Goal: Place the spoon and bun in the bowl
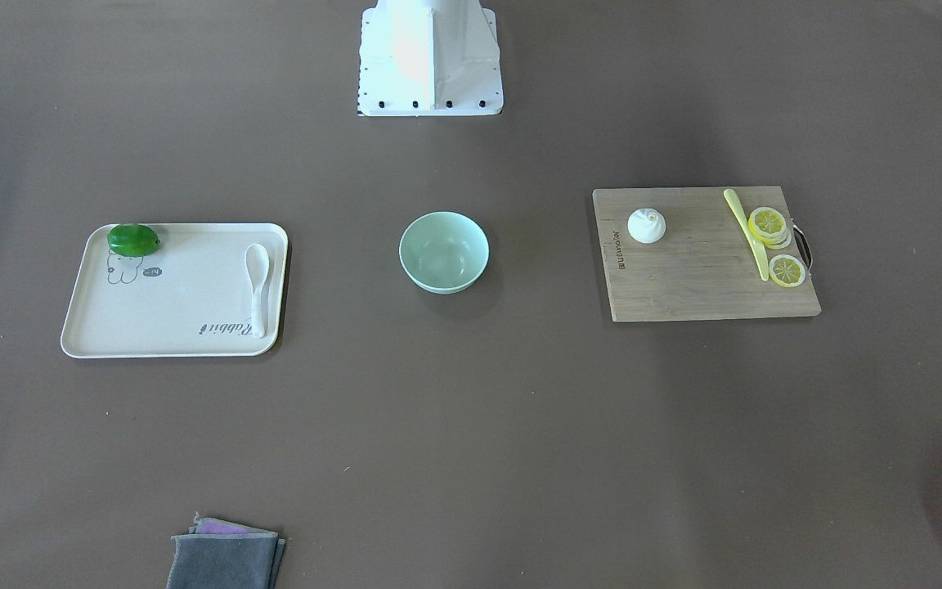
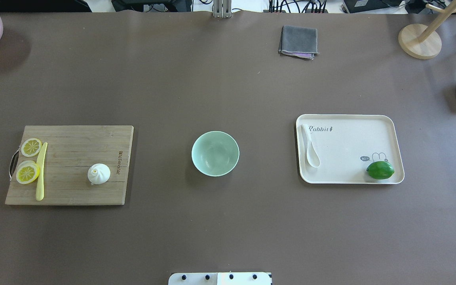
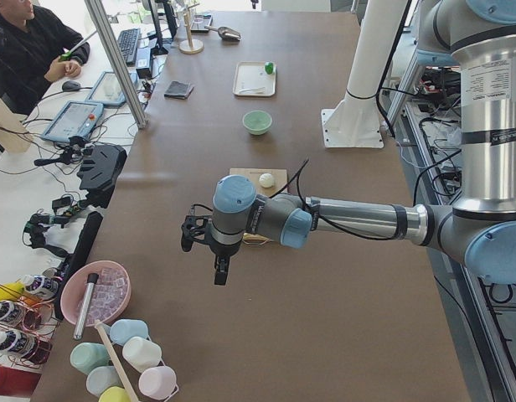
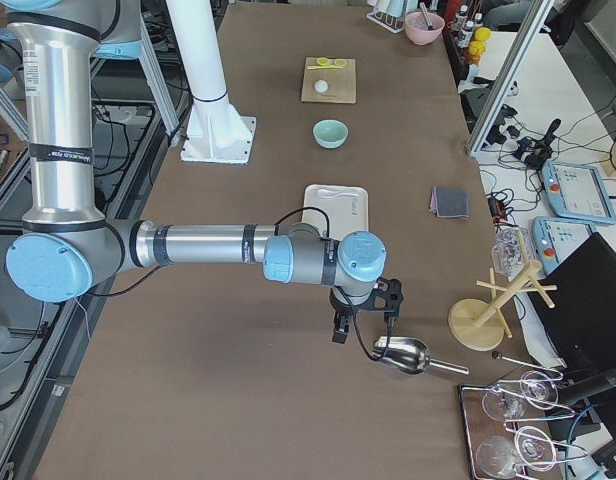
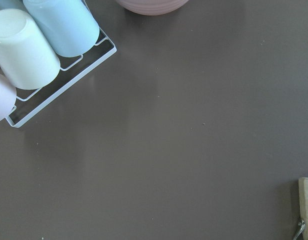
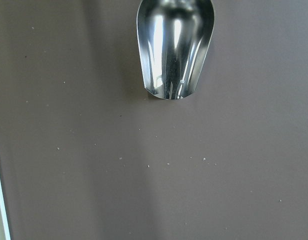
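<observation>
The round pale mint-green bowl (image 2: pixel 215 153) sits in the middle of the brown table (image 2: pixel 228 229). The small white soup spoon (image 2: pixel 310 146) lies on the cream plastic tray (image 2: pixel 370 117) at the edge nearest the bowl. The small white swirly bun (image 2: pixel 99 173) sits on the wooden cutting board (image 2: pixel 73 142). The left gripper (image 3: pixel 219 273) and the right gripper (image 4: pixel 344 326) hang at the table's far ends. The view is poor, so I cannot tell if their fingers are apart or together.

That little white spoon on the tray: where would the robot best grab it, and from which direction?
Probably mid-handle, from straight above, pinching across its narrow width. The spoon lies flat on the tray, so nothing can slip under it, and the scoop is wider and rounded. The tray's rim runs close beside the handle, leaving little room on that side.
</observation>
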### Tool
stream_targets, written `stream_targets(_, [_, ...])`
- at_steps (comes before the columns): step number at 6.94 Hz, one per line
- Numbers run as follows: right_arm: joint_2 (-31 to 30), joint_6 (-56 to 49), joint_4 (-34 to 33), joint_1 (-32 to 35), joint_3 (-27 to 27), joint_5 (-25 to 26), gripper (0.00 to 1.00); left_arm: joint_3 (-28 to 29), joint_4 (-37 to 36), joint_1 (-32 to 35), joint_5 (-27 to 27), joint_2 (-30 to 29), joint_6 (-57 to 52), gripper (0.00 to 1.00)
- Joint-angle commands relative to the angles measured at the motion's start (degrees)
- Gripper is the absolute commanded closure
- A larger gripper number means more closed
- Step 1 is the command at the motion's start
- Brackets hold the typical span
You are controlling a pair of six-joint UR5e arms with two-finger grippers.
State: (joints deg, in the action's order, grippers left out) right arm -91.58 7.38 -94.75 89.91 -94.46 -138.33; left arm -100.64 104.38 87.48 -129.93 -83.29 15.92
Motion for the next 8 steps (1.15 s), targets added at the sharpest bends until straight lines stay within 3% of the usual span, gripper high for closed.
stream_targets(1, [0.0,0.0,0.0,0.0,0.0,-0.1,0.00,0.1,-0.1,0.0,-2.8,-0.1,-0.1,0.02])
stream_targets(8, [0.0,0.0,0.0,0.0,-0.1,-0.1,0.00,0.4,-0.1,-0.1,-2.8,-0.7,0.2,0.02])
